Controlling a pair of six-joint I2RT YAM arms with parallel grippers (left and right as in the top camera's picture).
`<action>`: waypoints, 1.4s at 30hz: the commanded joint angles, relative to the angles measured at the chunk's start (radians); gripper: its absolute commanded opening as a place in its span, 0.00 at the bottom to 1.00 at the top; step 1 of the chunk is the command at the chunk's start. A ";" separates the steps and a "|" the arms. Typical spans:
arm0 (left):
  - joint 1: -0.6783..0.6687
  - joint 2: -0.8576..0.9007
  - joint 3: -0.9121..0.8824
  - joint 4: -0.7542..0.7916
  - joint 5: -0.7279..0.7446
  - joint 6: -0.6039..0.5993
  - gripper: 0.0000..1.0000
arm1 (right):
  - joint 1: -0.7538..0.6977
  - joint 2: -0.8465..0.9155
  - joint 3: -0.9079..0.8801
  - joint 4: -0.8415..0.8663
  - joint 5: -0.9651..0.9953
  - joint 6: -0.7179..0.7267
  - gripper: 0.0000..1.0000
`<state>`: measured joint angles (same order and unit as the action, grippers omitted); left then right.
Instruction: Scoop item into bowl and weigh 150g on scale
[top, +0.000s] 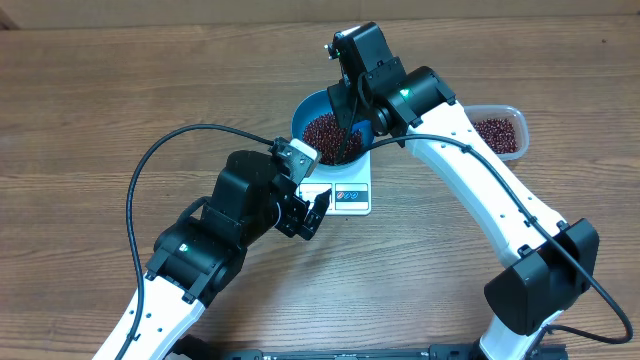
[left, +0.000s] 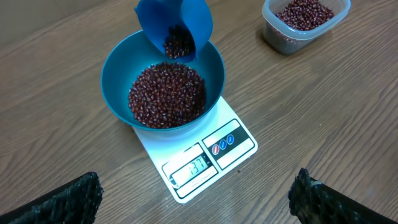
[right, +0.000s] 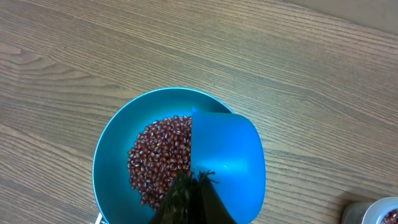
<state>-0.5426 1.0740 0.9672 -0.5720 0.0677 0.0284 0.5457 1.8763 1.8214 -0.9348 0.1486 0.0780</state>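
We are finding bare table (top: 80, 90) lying free across the overhead frame's left and top, while the right arm (top: 470, 150) and its scoop (left: 177, 18) are blocking the bowl (left: 113, 70) from above.

We see bright, even overhead light on the desk (top: 90, 90), with only soft, faint shadows. The fingertips (left: 62, 202) of the left hand (left: 198, 200) look dark and blurred near the lens; beyond them all is sharp.
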 joint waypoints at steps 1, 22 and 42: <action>0.002 0.004 -0.005 0.000 0.000 -0.006 1.00 | 0.005 -0.047 0.040 0.000 0.016 0.005 0.04; 0.002 0.004 -0.005 0.000 0.000 -0.006 1.00 | 0.056 -0.047 0.040 -0.013 0.064 0.005 0.04; 0.002 0.004 -0.005 0.000 0.000 -0.006 1.00 | 0.055 -0.047 0.040 -0.020 0.065 0.005 0.04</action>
<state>-0.5426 1.0740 0.9672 -0.5724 0.0677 0.0284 0.5983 1.8763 1.8214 -0.9611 0.1982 0.0784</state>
